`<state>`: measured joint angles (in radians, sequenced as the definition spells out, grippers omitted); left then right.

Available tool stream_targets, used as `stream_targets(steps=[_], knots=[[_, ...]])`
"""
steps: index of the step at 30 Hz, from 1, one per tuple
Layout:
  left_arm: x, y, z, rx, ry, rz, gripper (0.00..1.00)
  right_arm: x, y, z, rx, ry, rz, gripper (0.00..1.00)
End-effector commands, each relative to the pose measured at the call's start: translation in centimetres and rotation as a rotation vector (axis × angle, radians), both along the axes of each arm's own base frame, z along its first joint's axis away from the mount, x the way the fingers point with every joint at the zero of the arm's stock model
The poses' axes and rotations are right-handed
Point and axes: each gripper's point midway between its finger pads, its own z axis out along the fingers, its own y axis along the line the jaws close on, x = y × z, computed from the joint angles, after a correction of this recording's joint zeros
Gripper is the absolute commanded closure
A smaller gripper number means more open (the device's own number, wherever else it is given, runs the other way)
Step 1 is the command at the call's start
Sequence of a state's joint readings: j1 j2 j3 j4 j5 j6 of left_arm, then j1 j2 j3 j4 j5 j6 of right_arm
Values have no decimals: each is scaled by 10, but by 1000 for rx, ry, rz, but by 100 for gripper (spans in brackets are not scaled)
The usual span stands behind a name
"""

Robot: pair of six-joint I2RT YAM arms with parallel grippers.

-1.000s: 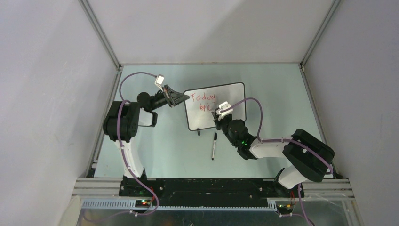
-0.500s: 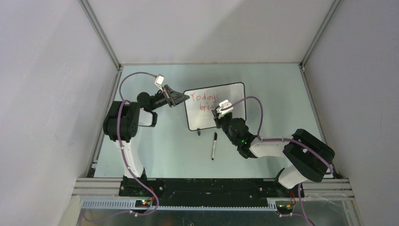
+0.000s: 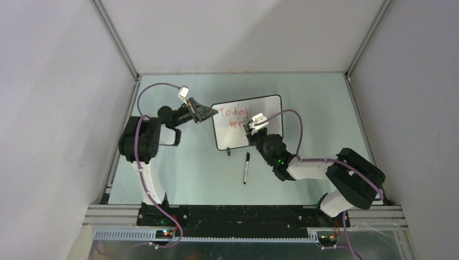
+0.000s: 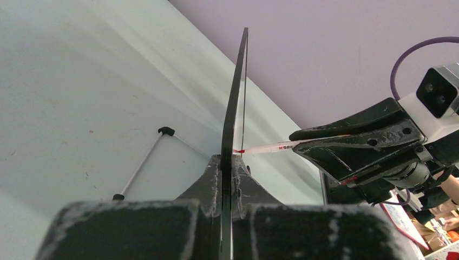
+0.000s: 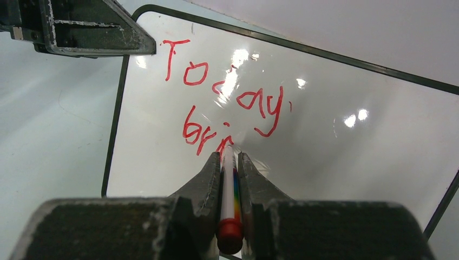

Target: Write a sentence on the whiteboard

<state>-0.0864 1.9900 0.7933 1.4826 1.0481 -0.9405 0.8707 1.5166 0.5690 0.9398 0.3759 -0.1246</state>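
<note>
Your right gripper [image 5: 230, 157] has crept a little along the second line over the last second, and the red strokes there have grown with it. The sentence [image 5: 227, 103] now reads "Today" on top and "bri" beneath. The next stroke is just starting under the tip of the marker [image 5: 228, 184]. That hand's fingers are closed tight on the marker barrel, and the tip is touching the board [image 3: 265, 108].

Nothing else has shifted. Your left gripper [image 4: 227, 162] is still clamped shut on the board's left edge, holding it propped at the same spot in the middle of the table [image 3: 189, 173]. The board sits between the two arms, its face towards the right arm. A black pen [image 3: 246, 167] lies on the table just in front of the board, untouched.

The writing looks well short of done to me: one word finished and a second only half formed. Each letter is taking a while, so expect many more small moves like this one. The second line already sits close under the first and slants a bit, so mind the spacing as you go on. Keep the left clamp firm, since the marker pushes on the face and a slip there would smear the letters.
</note>
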Motion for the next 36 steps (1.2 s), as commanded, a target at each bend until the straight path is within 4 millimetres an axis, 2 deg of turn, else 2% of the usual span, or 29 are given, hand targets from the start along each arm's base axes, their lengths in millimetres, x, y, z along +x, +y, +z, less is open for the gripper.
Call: stream_targets(steps=[1, 13, 36], knots=[[0, 1, 12, 14, -105, -11, 100, 7, 5, 26, 50, -50, -1, 100], [0, 1, 12, 13, -104, -10, 100, 10, 6, 29, 52, -53, -2, 100], [0, 2, 12, 14, -106, -9, 100, 16, -8, 25, 33, -37, -80, 100]])
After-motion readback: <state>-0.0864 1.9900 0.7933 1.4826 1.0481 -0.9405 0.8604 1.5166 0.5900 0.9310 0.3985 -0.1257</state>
